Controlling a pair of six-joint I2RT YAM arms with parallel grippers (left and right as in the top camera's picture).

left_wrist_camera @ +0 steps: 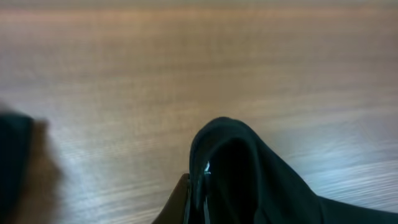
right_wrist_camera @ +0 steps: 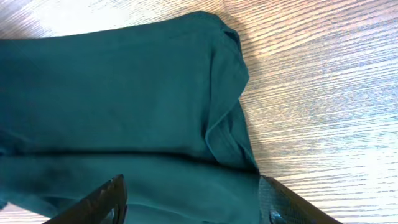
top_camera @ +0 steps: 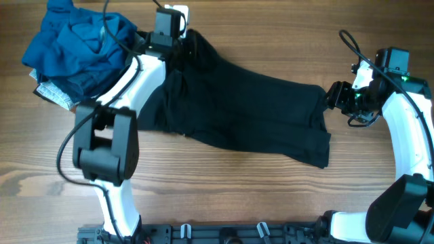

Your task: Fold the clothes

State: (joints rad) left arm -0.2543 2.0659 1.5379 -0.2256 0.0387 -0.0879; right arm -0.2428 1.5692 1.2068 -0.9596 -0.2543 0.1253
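Black shirt [top_camera: 244, 118] lies spread from upper centre to right of centre on wooden table [top_camera: 224, 196]; left gripper [top_camera: 178, 41] sits at its upper-left end, jaws closed on a raised fold of the fabric in the left wrist view; right gripper [top_camera: 332, 95] at the right edge, fingers [right_wrist_camera: 109, 198] spread wide over the cloth, gripping nothing; blue garments [top_camera: 78, 47] heaped at upper left of the frame.

White arms [top_camera: 146, 74], black joints [top_camera: 105, 146], black cables [top_camera: 347, 42]
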